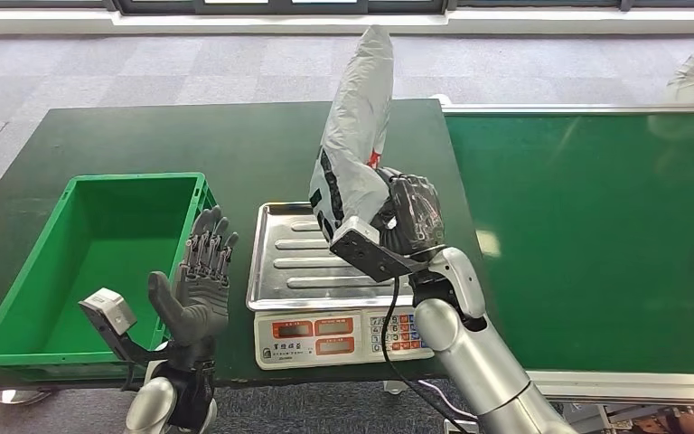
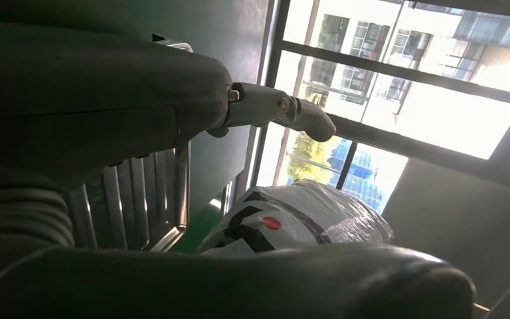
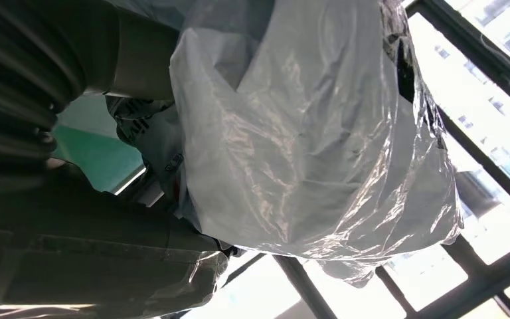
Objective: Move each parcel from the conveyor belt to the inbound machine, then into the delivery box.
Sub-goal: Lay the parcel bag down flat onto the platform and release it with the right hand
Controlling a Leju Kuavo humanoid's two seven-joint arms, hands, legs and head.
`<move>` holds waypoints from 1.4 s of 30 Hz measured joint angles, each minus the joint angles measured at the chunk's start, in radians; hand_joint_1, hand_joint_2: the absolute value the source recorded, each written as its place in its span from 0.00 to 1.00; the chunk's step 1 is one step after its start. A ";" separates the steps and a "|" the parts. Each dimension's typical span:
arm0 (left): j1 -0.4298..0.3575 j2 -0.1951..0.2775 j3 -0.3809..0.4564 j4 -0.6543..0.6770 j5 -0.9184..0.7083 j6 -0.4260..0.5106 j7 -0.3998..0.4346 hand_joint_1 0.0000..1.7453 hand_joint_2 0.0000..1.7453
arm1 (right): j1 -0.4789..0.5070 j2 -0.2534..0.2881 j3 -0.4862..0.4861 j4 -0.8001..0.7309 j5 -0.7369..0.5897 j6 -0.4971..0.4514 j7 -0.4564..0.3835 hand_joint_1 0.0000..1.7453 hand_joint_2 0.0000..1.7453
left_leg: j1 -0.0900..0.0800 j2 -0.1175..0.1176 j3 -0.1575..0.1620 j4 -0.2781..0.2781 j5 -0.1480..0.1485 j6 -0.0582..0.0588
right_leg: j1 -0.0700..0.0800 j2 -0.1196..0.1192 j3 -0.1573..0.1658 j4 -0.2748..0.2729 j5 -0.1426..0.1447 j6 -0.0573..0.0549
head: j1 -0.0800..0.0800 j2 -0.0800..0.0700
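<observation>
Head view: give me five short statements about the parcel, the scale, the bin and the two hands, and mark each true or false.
1. The right hand holds the grey plastic parcel above the scale's steel tray. True.
2. The left hand grips a second parcel. False: it holds nothing, with its fingers apart, beside the tray.
3. The green bin already has a parcel in it. False: no parcel lies inside it.
4. The parcel lies flat on the tray. False: it stands roughly upright in the right hand, its top end pointing up.
5. The green conveyor belt lies on the robot's right side of the scale. True.
</observation>
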 joint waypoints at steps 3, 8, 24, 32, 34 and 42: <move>0.000 0.000 0.000 0.006 0.006 0.004 -0.004 0.00 0.00 | -0.010 0.010 0.016 0.034 -0.029 0.032 -0.009 1.00 1.00 | 0.000 0.000 0.000 0.000 0.000 0.000 | 0.000 0.000 0.000 0.000 0.000 0.000 | 0.000 0.000; 0.000 0.000 0.000 0.013 0.008 0.005 -0.005 0.00 0.00 | -0.019 0.021 0.029 0.069 -0.038 0.040 -0.017 1.00 1.00 | 0.000 0.000 0.000 0.000 0.000 0.000 | 0.000 0.000 0.000 0.000 0.000 0.000 | 0.000 0.000; 0.043 0.000 0.000 -0.016 0.004 0.013 -0.005 0.00 0.00 | -0.029 0.028 0.051 0.145 -0.042 0.076 0.010 1.00 1.00 | 0.000 0.000 -0.001 0.000 0.000 0.000 | 0.000 0.000 -0.001 0.000 0.000 0.000 | 0.000 0.000; 0.057 0.000 0.000 -0.034 -0.005 0.015 0.009 0.00 0.00 | -0.031 0.028 0.067 0.201 -0.031 0.108 0.052 1.00 1.00 | 0.000 0.000 -0.001 0.000 0.000 0.000 | 0.000 0.000 -0.001 0.000 0.000 0.000 | 0.000 0.000; 0.062 0.000 0.000 -0.038 -0.009 0.015 0.010 0.00 0.00 | -0.031 0.028 0.068 0.217 -0.029 0.108 0.055 1.00 1.00 | 0.000 0.000 -0.001 0.000 0.000 0.000 | 0.000 0.000 -0.001 0.000 0.000 0.000 | 0.000 0.000; 0.072 -0.001 0.000 -0.045 -0.012 0.015 0.010 0.00 0.00 | -0.032 0.039 0.068 0.272 -0.021 0.124 0.053 1.00 1.00 | 0.000 0.000 -0.001 0.000 0.000 0.000 | 0.000 0.000 -0.001 0.000 0.000 0.000 | 0.000 0.000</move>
